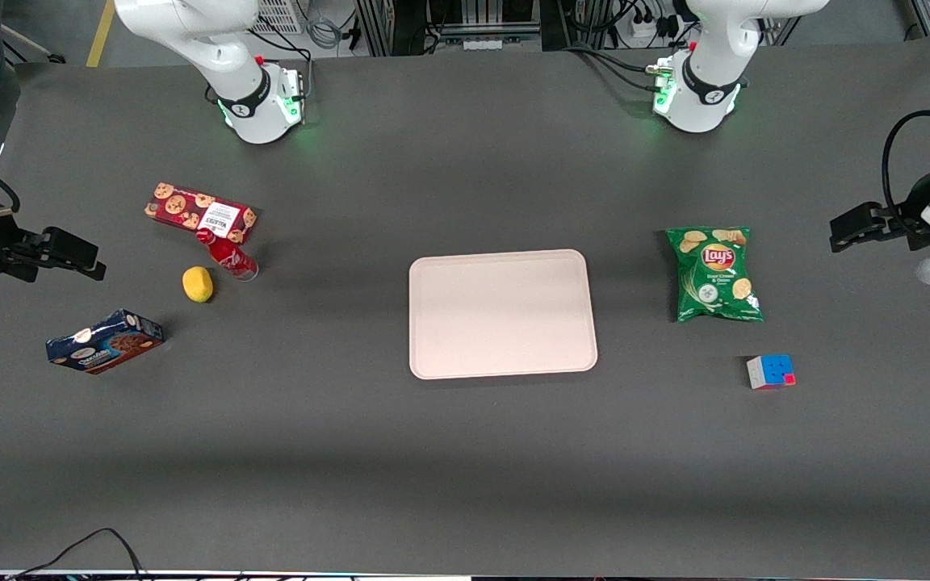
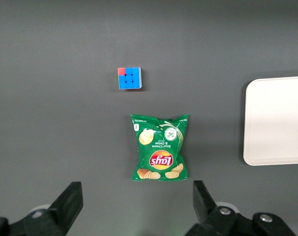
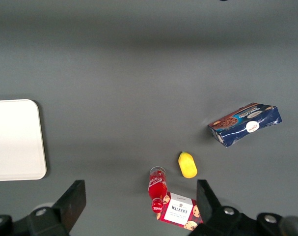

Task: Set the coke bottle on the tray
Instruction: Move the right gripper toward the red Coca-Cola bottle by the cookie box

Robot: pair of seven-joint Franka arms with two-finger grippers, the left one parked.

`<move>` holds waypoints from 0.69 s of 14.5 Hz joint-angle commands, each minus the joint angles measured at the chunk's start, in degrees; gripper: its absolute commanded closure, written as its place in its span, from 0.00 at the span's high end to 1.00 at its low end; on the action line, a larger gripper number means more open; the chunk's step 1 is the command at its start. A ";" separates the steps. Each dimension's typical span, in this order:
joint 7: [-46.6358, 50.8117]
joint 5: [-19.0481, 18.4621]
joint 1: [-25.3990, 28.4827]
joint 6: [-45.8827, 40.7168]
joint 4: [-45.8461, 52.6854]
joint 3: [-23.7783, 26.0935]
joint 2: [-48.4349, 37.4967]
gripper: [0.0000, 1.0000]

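The coke bottle is small and red with white script; its cap end touches a red cookie box. The same bottle shows between the fingers in the right wrist view, well below them. The pale pink-beige tray lies flat in the middle of the table with nothing on it; two rounded corners of the tray show to the wrist camera. My right gripper hangs open above the table, apart from the bottle and out toward the working arm's end. Nothing is between the fingers of the gripper.
A yellow lemon sits beside the bottle, nearer the front camera. A blue cookie box lies nearer still. A green chip bag and a colour cube lie toward the parked arm's end.
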 commanded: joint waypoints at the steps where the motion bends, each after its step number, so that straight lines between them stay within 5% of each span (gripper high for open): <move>1: 0.86 -0.73 -0.21 -1.07 2.17 0.45 0.60 1.00; 6: 1.12 -0.82 0.05 -1.60 1.21 0.71 0.51 1.00; 10: 1.74 -0.99 0.05 2.41 -11.06 2.56 -5.53 1.00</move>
